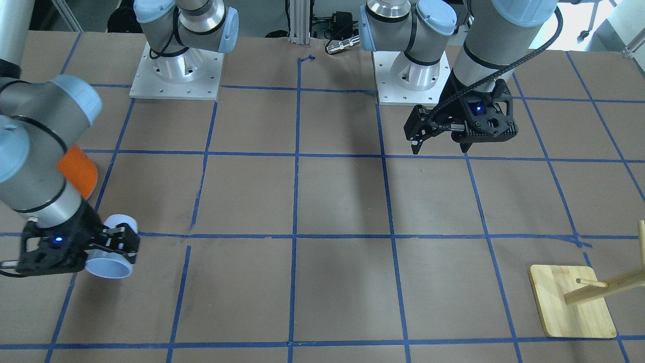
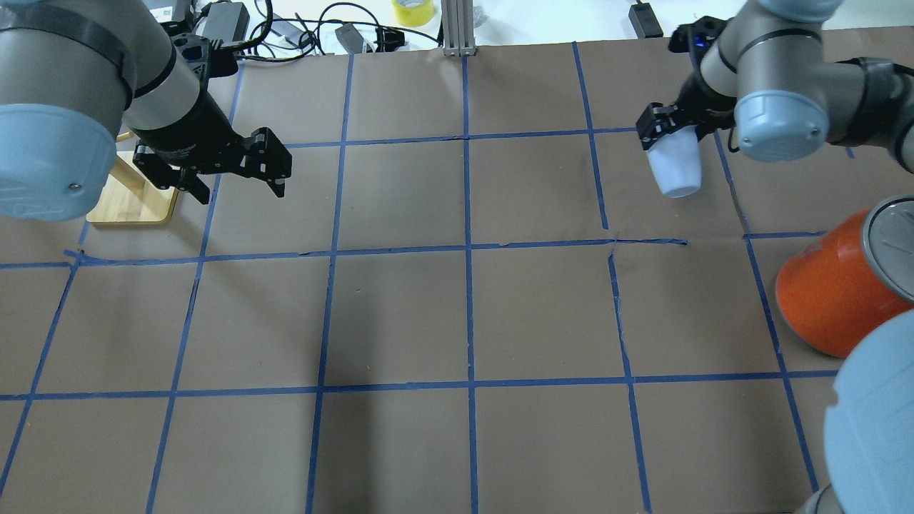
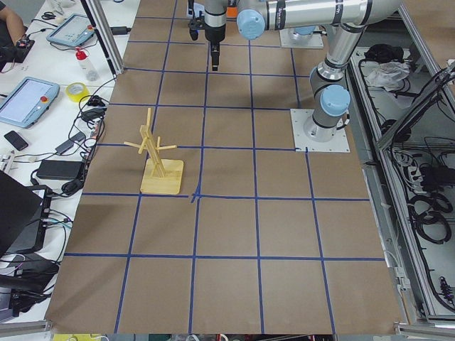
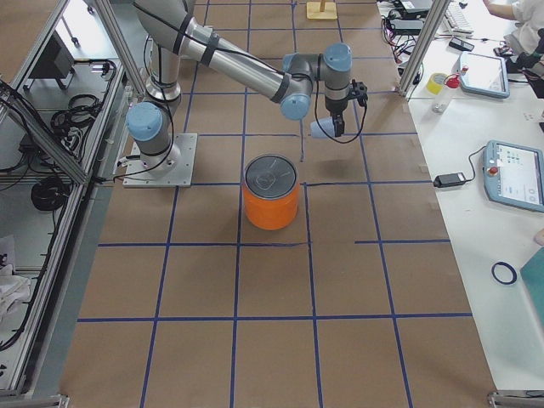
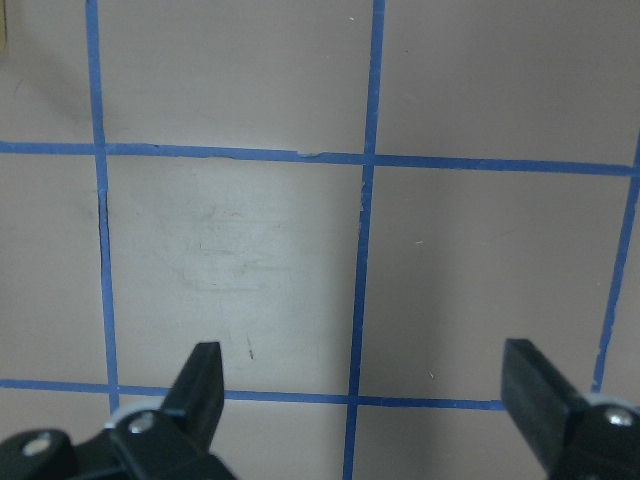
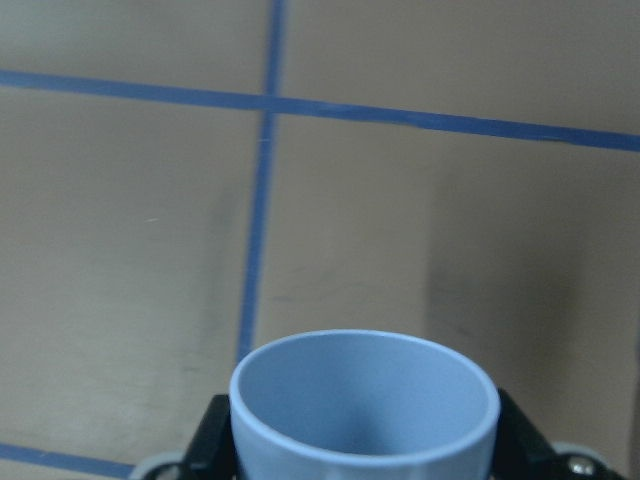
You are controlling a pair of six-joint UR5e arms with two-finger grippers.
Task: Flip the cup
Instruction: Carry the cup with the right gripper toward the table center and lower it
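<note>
Pale lavender-blue cup [image 6: 365, 400], tilted, pinched by right gripper [image 2: 671, 139] near orange can [image 2: 821, 293]; left gripper [image 5: 362, 350] spread wide over table [image 5: 230, 250].

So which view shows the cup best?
Overhead exterior: the cup shows nearly whole, side on, with the right gripper shut on one end. The right wrist view shows only its open mouth; front-facing has fingers across it; exterior right shows it small; the others miss it.
</note>
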